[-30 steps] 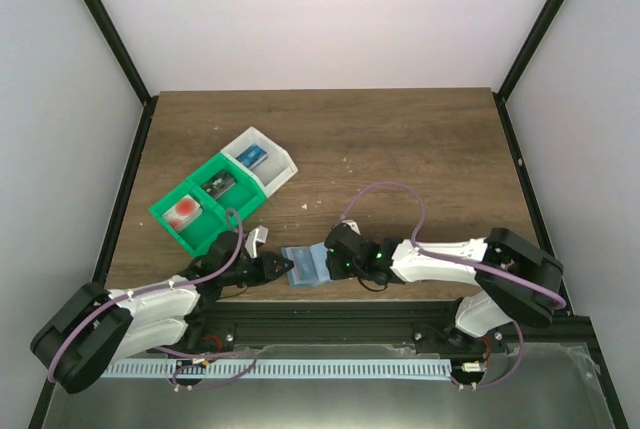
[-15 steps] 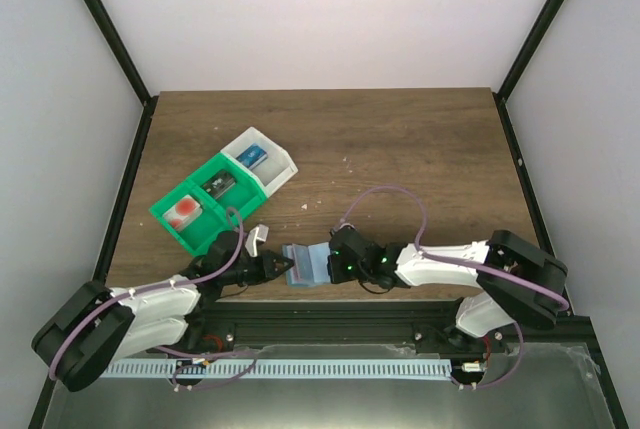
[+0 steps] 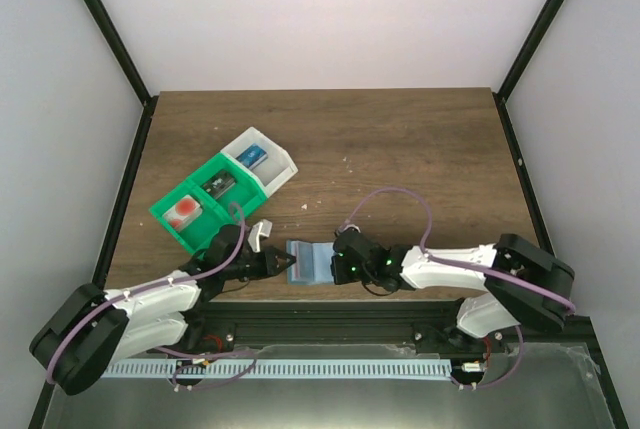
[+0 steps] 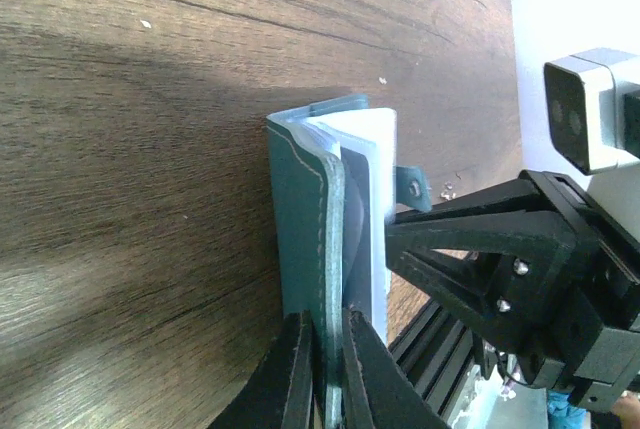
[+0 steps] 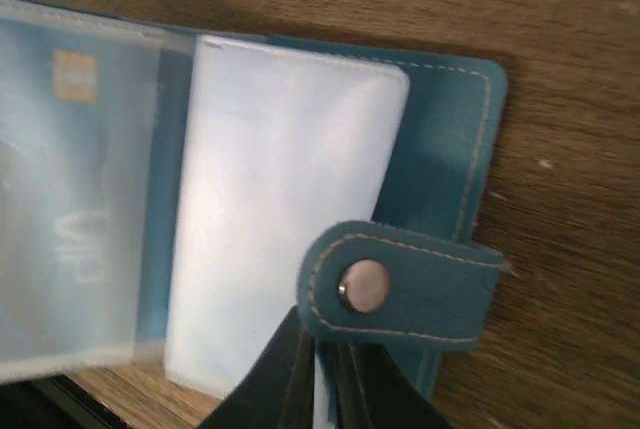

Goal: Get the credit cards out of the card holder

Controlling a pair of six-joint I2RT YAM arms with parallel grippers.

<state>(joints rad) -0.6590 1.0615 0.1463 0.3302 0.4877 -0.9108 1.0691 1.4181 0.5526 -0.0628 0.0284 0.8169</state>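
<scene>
The blue-teal card holder (image 3: 308, 261) stands partly open near the table's front edge, between my two grippers. My left gripper (image 3: 284, 265) is shut on its teal cover (image 4: 305, 219), pinching the stitched edge between both fingers (image 4: 325, 369). My right gripper (image 3: 336, 263) comes from the other side. It is shut on the holder's edge just under the snap strap (image 5: 400, 284), beside the clear sleeves (image 5: 280, 229). One pale card with a gold chip (image 5: 70, 149) shows blurred inside a sleeve. A white credit card with a red spot (image 3: 183, 211) lies in the tray's left compartment.
A green-and-white compartment tray (image 3: 205, 236) sits at the left, behind my left arm, with small items in its other compartments. The black frame rail runs close along the front edge under both arms. Bare wood spreads to the back and right.
Both grippers have closed on the holder, the right one much more. The right arm barely moved, and the holder's right half now stands more upright.
</scene>
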